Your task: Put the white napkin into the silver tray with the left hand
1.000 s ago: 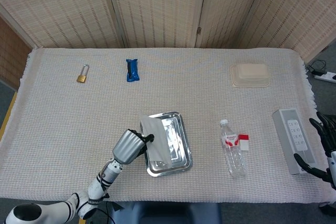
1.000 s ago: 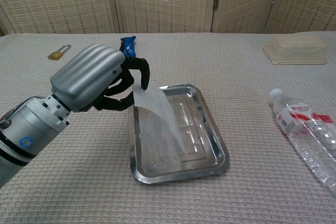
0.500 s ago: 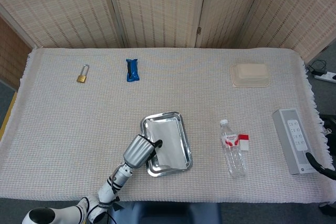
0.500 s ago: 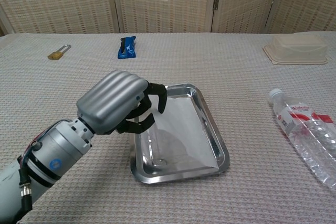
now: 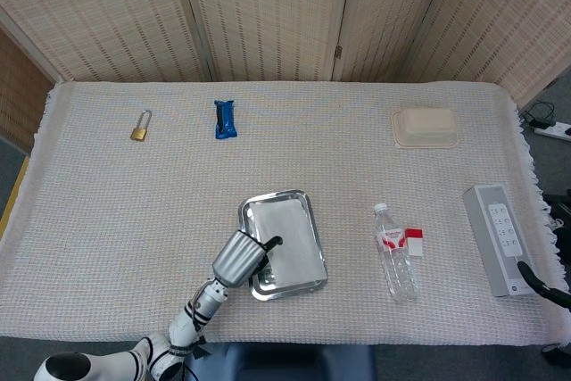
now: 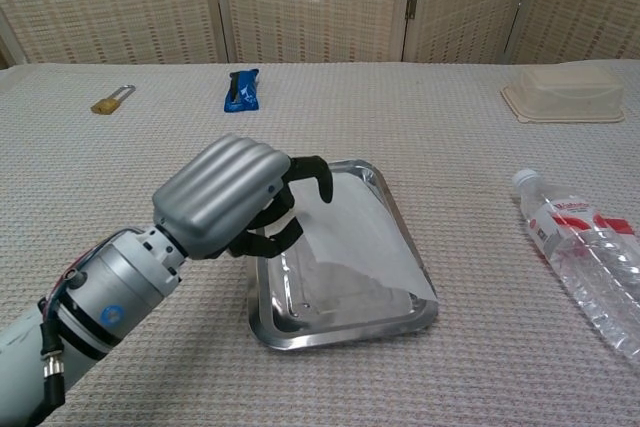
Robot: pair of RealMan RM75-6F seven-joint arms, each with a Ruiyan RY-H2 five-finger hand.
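Observation:
The white napkin lies spread across the silver tray near the table's front middle. In the chest view the napkin slopes from my left hand down to the tray's right rim, with shadow under its near edge above the tray floor. My left hand hovers over the tray's left edge, about midway along. Its dark fingers curl at the napkin's left edge and still seem to pinch it. Only a dark sliver of my right hand shows at the far right edge.
A padlock and a blue wrapper lie at the back left. A beige lidded box sits back right. A water bottle lies right of the tray, and a white power strip lies near the right edge.
My left hand came forward and down over the tray, draping the hanging napkin across it. One finger has lifted a little. My right hand has slid almost out of view.

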